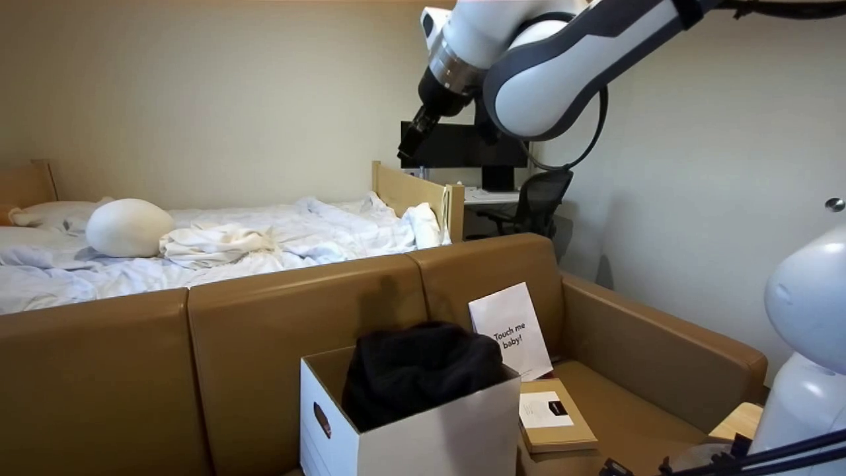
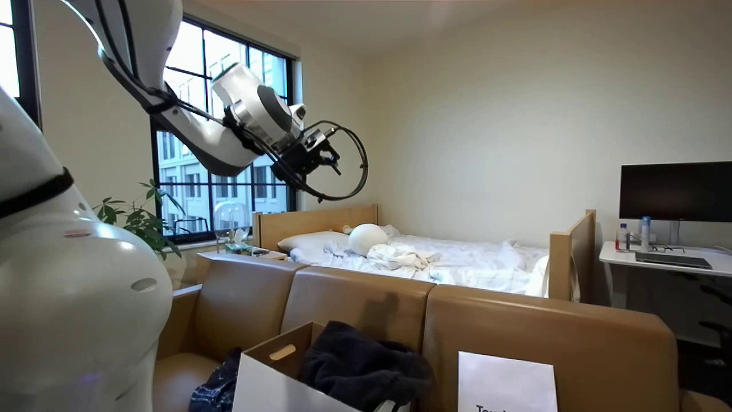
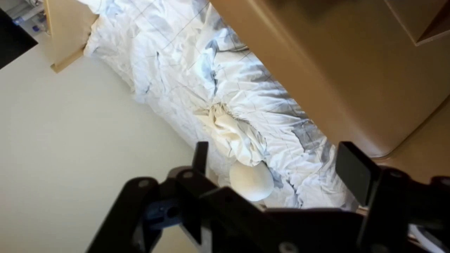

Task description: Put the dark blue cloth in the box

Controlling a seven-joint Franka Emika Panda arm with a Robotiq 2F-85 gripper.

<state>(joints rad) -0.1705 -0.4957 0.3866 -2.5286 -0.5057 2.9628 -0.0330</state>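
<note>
A brown sofa (image 1: 297,317) stretches across the scene, a white-covered bed (image 1: 317,228) behind its back. A white robot arm (image 1: 555,99) extends overhead, raised well apart from the sofa. In front of the backrest stands a white-sided cardboard box (image 1: 436,436), lidless.

The dark blue cloth (image 1: 423,370), close to black in this light, lies heaped inside the box, cresting above the rim; with its bulk there, the task appears all but complete. By its look the bundle is thick, soft and light for its volume, with a matte surface that should not slip and little to damage. The likeliest handhold is a raised fold at the crown, taken deep, since a pinch on one thin layer would probably leave the rest trailing limp.

In an exterior view, patterned navy fabric (image 2: 217,386) lies near one end of the box. A propped white card (image 2: 506,383) leans beyond the opposite end, where the cloth reaches the rim; whether it hangs over the outside is hard to tell. Should it need tucking in, the bunch there offers the better grip.

The jaws, in the wrist view, stand wide apart, grasping nothing.
</note>
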